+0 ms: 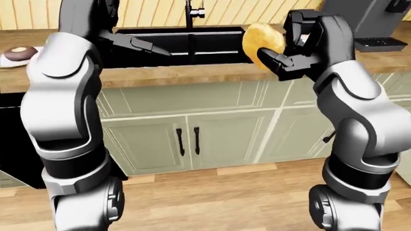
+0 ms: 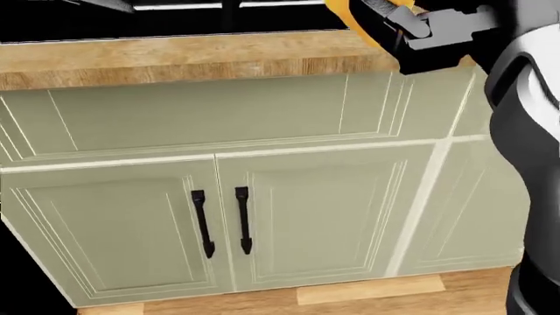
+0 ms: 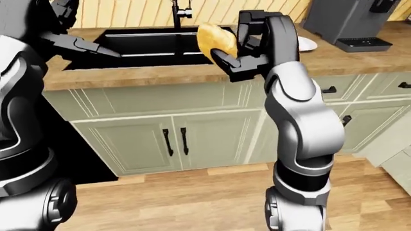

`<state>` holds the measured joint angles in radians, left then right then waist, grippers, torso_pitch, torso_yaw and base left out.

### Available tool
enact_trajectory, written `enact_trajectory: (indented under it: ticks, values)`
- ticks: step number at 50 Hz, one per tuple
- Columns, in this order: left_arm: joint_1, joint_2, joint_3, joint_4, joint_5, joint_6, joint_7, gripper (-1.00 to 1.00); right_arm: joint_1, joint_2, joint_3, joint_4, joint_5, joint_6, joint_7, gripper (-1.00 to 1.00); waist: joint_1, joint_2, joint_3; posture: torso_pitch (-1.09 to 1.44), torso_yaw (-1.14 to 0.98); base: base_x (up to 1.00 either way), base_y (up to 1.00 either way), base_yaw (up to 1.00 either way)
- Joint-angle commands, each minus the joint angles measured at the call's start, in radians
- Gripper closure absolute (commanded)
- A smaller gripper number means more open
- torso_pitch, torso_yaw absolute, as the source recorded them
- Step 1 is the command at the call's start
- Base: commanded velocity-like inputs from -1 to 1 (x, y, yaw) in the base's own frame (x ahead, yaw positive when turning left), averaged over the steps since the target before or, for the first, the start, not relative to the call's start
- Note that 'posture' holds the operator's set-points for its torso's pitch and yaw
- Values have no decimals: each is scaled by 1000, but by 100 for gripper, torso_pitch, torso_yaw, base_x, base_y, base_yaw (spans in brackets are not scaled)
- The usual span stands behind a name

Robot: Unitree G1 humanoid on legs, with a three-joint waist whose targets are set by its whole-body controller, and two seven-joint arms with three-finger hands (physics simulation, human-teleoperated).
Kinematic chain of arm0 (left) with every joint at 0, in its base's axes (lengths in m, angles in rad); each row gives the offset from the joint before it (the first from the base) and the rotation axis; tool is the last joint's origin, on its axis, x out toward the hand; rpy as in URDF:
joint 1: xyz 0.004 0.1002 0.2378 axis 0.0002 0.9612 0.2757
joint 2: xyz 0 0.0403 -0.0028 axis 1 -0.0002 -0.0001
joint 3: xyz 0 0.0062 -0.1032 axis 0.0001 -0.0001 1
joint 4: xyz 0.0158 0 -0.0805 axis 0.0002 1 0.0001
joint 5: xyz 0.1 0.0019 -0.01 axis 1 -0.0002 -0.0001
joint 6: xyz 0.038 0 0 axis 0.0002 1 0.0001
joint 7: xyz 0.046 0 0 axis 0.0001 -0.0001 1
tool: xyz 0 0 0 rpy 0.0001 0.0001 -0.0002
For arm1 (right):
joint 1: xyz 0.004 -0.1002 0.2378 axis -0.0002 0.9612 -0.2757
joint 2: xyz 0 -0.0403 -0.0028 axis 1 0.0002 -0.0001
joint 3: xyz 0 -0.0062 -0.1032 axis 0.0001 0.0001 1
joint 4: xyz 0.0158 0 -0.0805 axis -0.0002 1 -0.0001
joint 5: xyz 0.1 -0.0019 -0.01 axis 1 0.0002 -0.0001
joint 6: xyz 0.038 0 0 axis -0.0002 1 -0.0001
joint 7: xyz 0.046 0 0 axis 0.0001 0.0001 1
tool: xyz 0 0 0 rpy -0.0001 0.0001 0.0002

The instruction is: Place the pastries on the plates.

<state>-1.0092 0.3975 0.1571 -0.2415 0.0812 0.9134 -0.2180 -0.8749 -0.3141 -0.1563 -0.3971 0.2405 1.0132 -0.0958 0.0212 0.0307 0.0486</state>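
Note:
A golden round pastry (image 1: 260,38) is held up above the counter edge, with my right hand (image 1: 275,44) shut on it. In the right-eye view a white plate (image 3: 307,44) lies on the counter just right of that hand, partly hidden by it. At the far left of the left-eye view a dark round pastry (image 1: 19,51) rests on another white plate (image 1: 5,59). My left hand (image 1: 144,45) hangs over the black sink (image 1: 192,45) with its fingers stretched out, open and holding nothing. The head view catches only my right hand's (image 2: 411,29) underside.
A wooden counter (image 1: 192,74) runs across above pale green cabinet doors (image 2: 306,216) with black handles (image 2: 243,220). A faucet (image 1: 191,9) stands behind the sink. A grey coffee machine (image 3: 347,21) sits at the right. Wooden floor (image 1: 218,197) lies below.

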Motion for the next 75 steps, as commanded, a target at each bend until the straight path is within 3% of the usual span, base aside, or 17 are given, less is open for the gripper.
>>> enact_trajectory:
  ticks: [1,3,5,16,29,33,35,37,45,48,49,51,56,61,63,72,75]
  values:
    - [-33,5,2,-32,-1,-35,0,-100,-35,-14,-29,-35,-13,-40,-13,100,-5,3,-18,1,0,15,-53,0]
    - [-33,5,2,-33,0,-35,0,-100,-27,-13,-26,-38,-16,-47,-12,100,0,-29,-13,1,0,15,-53,0]
    - [-34,6,4,-35,-1,-32,-1,-100,-34,-16,-30,-38,-14,-40,-11,100,-2,-117,-35,1,0,15,-53,0]
    - [-35,6,3,-37,0,-29,-2,-100,-38,-14,-29,-33,-16,-38,-15,100,-7,-35,-10,1,0,12,-46,0]
    - [-35,5,2,-28,4,-35,-3,-100,-35,-15,-26,-33,-16,-39,-12,100,-19,21,-36,1,0,10,-40,0]
    - [-35,5,2,-28,4,-35,-3,-100,-34,-14,-26,-33,-17,-38,-11,100,-9,-37,-13,1,0,10,-34,0]
    - [-35,5,2,-28,4,-35,-3,-100,-34,-14,-26,-33,-18,-38,-10,100,-8,-115,-57,1,0,10,-34,0]
    - [-35,5,2,-28,4,-35,-3,-100,-34,-14,-26,-33,-18,-38,-10,100,-14,-97,-14,1,0,10,-34,0]
    - [-35,5,2,-28,4,-35,-3,-100,-35,-13,-27,-33,-19,-38,-9,100,-12,-9,-4,1,0,10,-34,0]
    - [-35,5,2,-28,4,-35,-3,-100,-35,-13,-27,-33,-20,-38,-9,100,-19,58,-24,1,0,10,-34,0]
    - [-35,5,2,-28,4,-35,-4,-100,-35,-13,-27,-33,-20,-38,-9,100,-11,23,-18,1,0,10,-34,0]
    - [-35,5,2,-28,4,-35,-4,-100,-35,-13,-27,-33,-20,-38,-9,100,-16,39,-27,1,0,10,-34,0]
    - [-35,5,2,-28,5,-35,-4,-100,-35,-12,-27,-34,-20,-38,-8,100,-12,5,-25,1,0,10,-34,0]
    - [-34,4,1,-26,5,-38,-6,-100,2,-1,-23,-43,-29,-67,-8,100,4,-104,-48,1,0,9,-32,0]
    - [-34,4,1,-26,5,-38,-6,-100,2,-1,-23,-43,-30,-67,-8,100,-5,-94,-18,1,0,9,-32,0]
    - [-35,5,3,-27,6,-37,-5,-100,-37,-12,-28,-31,-24,-39,-7,100,-11,-9,-10,1,0,10,-33,0]
    - [-35,7,2,-34,7,-32,-7,-100,-36,-5,-32,-38,-17,-31,-10,100,-22,57,-22,1,0,7,-24,0]
